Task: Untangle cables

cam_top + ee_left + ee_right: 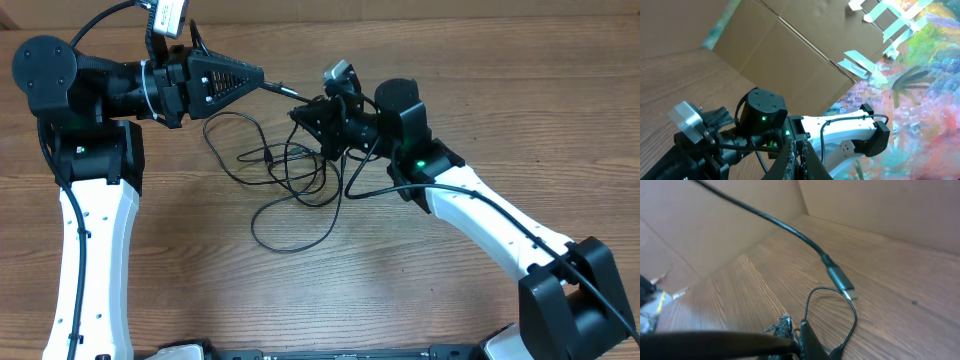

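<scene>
Thin black cables [290, 175] lie in loose tangled loops on the wooden table [470, 60], between the two arms. My left gripper [262, 79] points right above them, shut on a cable strand [282, 90] that runs straight to my right gripper [298, 112]. The left wrist view shows the left gripper [794, 150] shut, with the taut strand [747, 148] entering its tips. In the right wrist view the right gripper [794, 329] is shut on a blurred black strand [705, 342]. Beyond it, another cable ends in a grey plug [841, 281] hanging above the table.
Brown cardboard walls [790, 55] stand around the table. A colourful cloth [925, 75] held with white tape hangs behind the right arm [840, 127]. Both arms' white links reach in from the front edge.
</scene>
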`<state>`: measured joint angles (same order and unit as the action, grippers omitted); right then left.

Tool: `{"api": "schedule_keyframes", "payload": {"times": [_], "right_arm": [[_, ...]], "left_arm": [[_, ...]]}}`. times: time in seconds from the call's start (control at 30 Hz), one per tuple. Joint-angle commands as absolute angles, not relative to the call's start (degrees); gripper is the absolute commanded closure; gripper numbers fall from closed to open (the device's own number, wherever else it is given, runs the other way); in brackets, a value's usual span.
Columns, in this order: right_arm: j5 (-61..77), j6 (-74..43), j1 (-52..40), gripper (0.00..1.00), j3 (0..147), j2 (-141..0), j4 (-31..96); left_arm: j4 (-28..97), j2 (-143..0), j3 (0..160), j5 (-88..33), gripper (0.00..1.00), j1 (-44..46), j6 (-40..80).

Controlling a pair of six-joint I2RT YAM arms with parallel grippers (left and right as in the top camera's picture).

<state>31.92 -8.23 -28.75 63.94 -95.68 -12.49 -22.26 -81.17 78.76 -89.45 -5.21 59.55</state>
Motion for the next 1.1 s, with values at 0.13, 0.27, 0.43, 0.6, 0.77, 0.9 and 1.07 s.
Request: {"api": "schedule_keyframes", "payload": {"times": [0.13,0.27,0.43,0.6,0.77,0.9,1.07], "right_arm": [[36.1,-17.6,-22.7,0.96,64.2,-92.0,-10.9],[36.1,-19.9,-20.3,0.96,64.2,-87.8,-8.0],[36.3,-23.8,-17.2,0.96,64.2,-79.5,-6.3],[36.1,-24.3,-14.3,0.96,64.9,-69.4,-6.3],[33.3,-24.2,-11.6,0.96,65.9,-60.0,-6.3],[28.6,-23.9,-9.2,0.96,65.9,-54.4,-6.3],[25.1,-23.6,-6.9,0.96,65.9,-50.8,-6.3]], "left_arm": [[-22.3,-80.5,79.5,-90.5,0.96,-5.0,53.9],[-22.3,-81.3,79.4,-90.5,0.96,-5.0,49.8],[-20.0,-82.5,77.8,-90.5,0.75,-4.9,44.4],[-10.5,-84.2,76.9,-90.5,0.69,-4.9,36.6],[0.0,-87.1,76.9,-90.5,0.67,-4.8,29.6],[10.0,-89.8,76.9,-90.5,0.68,-4.8,22.0],[24.6,-93.4,76.9,-90.4,0.71,-4.8,10.5]]}}
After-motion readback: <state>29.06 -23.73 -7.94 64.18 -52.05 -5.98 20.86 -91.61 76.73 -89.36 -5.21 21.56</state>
